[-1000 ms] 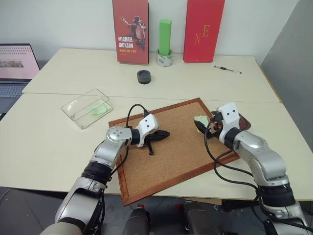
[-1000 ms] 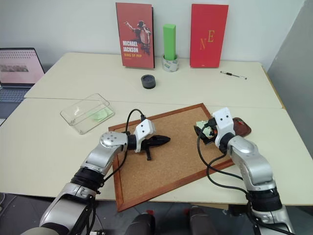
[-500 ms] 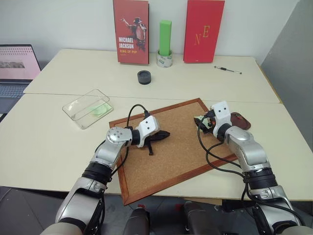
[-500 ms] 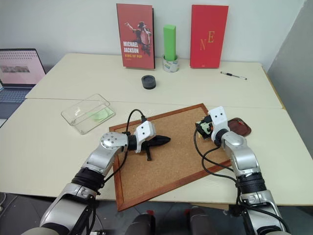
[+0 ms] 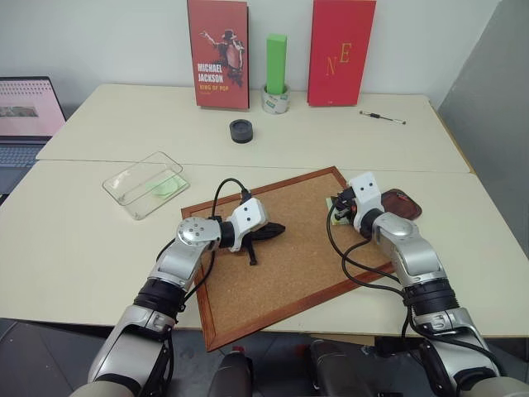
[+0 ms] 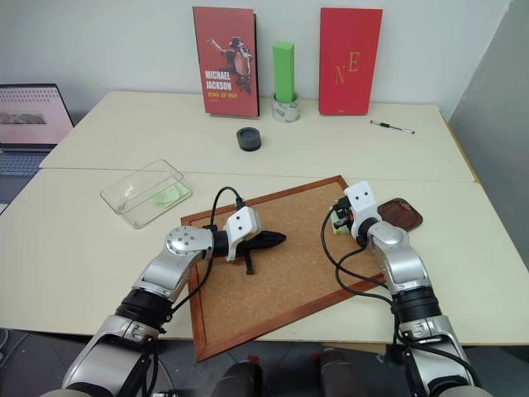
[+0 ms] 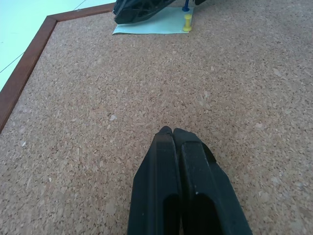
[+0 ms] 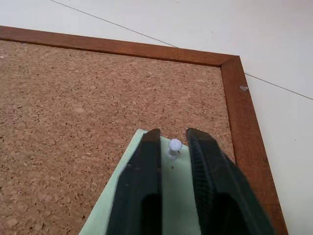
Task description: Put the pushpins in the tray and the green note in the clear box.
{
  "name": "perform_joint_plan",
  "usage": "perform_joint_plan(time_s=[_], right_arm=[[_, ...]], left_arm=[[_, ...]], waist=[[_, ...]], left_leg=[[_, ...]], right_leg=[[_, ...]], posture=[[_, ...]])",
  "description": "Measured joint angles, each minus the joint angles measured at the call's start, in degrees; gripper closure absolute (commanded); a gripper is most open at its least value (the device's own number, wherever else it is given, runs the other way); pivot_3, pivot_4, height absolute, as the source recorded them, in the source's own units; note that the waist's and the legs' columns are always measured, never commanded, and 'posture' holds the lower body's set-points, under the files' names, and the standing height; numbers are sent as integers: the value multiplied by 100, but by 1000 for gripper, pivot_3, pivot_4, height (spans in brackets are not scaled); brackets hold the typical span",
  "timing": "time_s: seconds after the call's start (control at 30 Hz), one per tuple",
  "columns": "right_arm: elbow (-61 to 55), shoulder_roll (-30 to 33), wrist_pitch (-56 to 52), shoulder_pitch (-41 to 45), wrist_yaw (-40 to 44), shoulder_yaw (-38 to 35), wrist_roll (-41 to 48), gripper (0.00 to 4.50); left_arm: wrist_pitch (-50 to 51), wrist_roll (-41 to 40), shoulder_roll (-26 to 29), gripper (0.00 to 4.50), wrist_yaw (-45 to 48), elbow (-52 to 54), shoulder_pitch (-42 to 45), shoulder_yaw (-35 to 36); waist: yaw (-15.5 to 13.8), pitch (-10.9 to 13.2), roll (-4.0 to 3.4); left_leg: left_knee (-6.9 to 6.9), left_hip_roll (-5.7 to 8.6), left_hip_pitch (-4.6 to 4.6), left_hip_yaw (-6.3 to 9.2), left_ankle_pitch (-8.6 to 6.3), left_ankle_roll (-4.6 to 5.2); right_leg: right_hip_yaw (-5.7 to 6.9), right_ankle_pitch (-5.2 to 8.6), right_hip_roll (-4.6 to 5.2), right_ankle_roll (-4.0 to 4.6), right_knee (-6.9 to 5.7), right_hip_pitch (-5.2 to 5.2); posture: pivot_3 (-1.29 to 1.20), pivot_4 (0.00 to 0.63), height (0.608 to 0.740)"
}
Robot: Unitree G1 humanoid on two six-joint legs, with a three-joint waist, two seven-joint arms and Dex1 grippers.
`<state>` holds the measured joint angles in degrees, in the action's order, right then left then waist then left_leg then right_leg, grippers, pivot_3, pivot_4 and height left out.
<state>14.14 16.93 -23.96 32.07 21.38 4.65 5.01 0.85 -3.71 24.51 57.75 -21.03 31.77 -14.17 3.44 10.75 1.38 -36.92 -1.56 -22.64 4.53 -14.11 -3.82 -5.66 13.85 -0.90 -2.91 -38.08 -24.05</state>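
Your right pincer is sitting on the far right corner of the corkboard, its 2 fingers narrowed around a white pushpin that is standing upright through the green note. The pin's axis is running straight up out of the cork, so your coming pull is probably going along that line, away from the board. From the left wrist view, a yellow pushpin and a blue one are also pinning that note. The tray is lying just beside your right arm, off the board's right edge, so that arm is the nearer one for the drop. Your left pincer is resting pressed together and empty over mid-board. The clear box is waiting well apart on the surface to the left.
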Motion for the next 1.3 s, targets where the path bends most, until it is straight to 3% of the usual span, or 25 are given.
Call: perform_joint_plan(time_s=[0.37, 0.83, 1.07, 1.3], right_arm=[[-82, -20, -47, -2, -26, -5, -91, 4448], [-1714, -17, -669, -238, -293, -296, 69, 4448], [-2474, 757, -672, -987, -402, -840, -59, 4448], [-2115, 1578, -294, -1828, -528, -901, -866, 4448]], left_arm=[[-99, 99, 0, 4398, -69, -45, 29, -29], [-164, 210, -16, 4398, -93, -157, 71, -133], [-186, 218, -67, 4398, -99, -169, 94, -153], [-269, 235, -33, 4398, -96, -310, 108, -123]], waist=[[-1, -2, -5], [-1, -7, -12], [-22, -9, -11], [11, -15, -22]], left_leg=[[-1, 0, 1, 0, 0, 0], [2, 0, 64, 0, 0, 0], [8, 1, 62, 0, -1, 0], [4, 1, 76, -8, 0, 1]], right_leg=[[0, 0, 0, 0, -3, 0], [-1, 2, -1, 2, 2, 58], [0, 4, 1, 2, 13, 61], [-11, 15, 0, 21, 11, 63]], posture=[[0, 150, 740], [0, 150, 740], [0, 150, 740], [0, 150, 740]])
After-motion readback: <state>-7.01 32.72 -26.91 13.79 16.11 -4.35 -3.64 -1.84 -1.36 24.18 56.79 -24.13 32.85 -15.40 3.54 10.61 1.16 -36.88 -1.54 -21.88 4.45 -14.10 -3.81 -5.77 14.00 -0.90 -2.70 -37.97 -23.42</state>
